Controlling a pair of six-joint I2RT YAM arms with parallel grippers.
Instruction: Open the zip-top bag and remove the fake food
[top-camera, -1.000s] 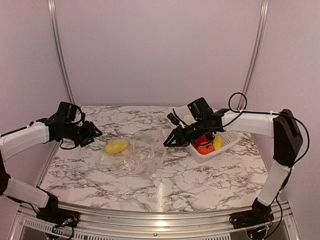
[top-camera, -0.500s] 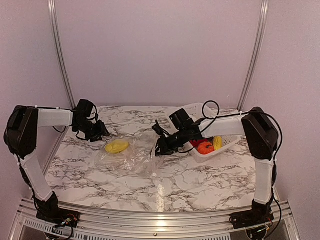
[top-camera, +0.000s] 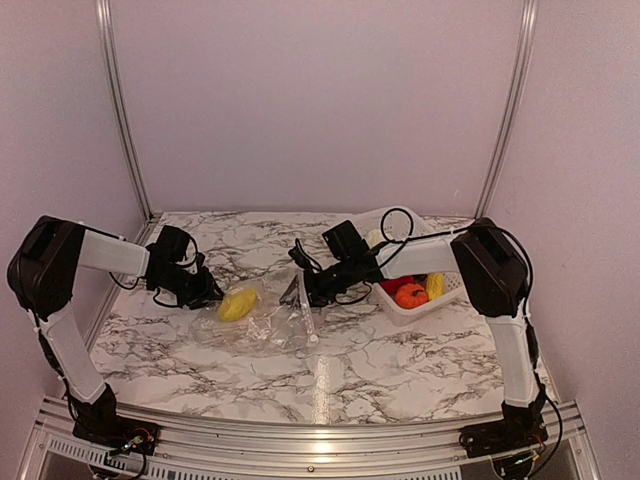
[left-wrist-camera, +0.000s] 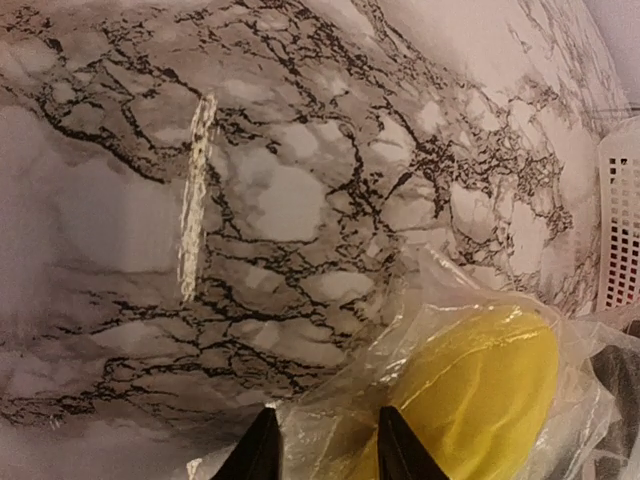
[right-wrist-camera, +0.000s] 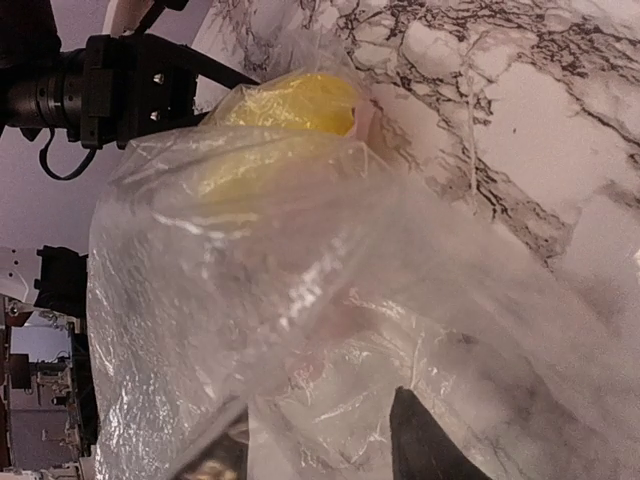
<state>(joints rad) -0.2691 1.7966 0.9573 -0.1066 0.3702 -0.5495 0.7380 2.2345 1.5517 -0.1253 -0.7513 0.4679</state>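
Desk (top-camera: 400, 350): white marble pattern, dark veins; zip-top bag (top-camera: 268, 322) lies crumpled left of centre, clear plastic, yellow fake food (top-camera: 237, 304) inside at its left end; white lattice basket (top-camera: 452, 288) sits right of centre, apart from bag, holding red, orange, yellow pieces.

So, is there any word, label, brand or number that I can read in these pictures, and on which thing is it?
None: no text shows on the zip-top bag, the yellow toy food, the white basket or the marble table.
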